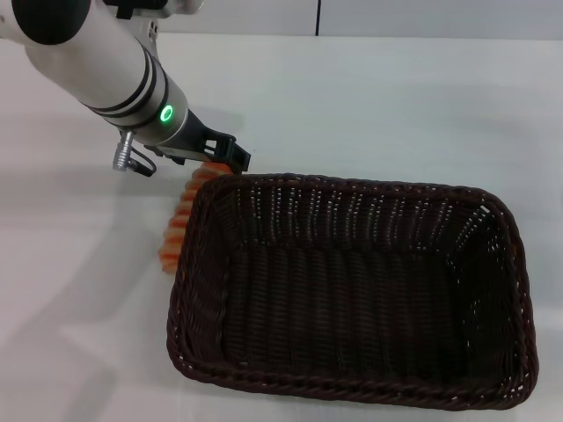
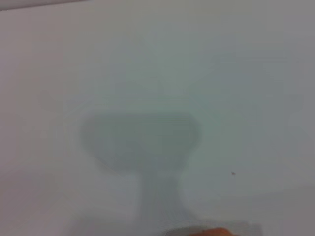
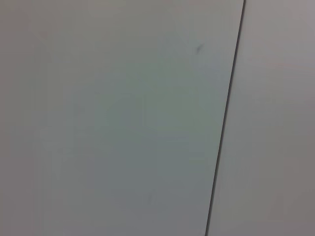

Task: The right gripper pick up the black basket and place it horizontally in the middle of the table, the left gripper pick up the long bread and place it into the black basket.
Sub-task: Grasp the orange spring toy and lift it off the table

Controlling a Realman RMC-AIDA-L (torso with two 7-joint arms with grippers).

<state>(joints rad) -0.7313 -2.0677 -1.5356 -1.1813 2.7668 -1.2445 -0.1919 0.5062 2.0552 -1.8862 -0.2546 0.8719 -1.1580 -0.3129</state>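
Observation:
The black basket lies lengthwise across the white table, in the middle and to the right in the head view, and it is empty. The long bread, with orange and cream stripes, lies outside along the basket's left end, and the rim partly hides it. My left gripper, on the green-ringed arm, is over the bread's far end, at the basket's far left corner. In the left wrist view only an orange sliver of the bread shows, over bare table with a shadow. My right gripper is out of view.
A dark seam crosses the surface in the right wrist view. The table's far edge meets a grey wall. White table stretches left of and beyond the basket.

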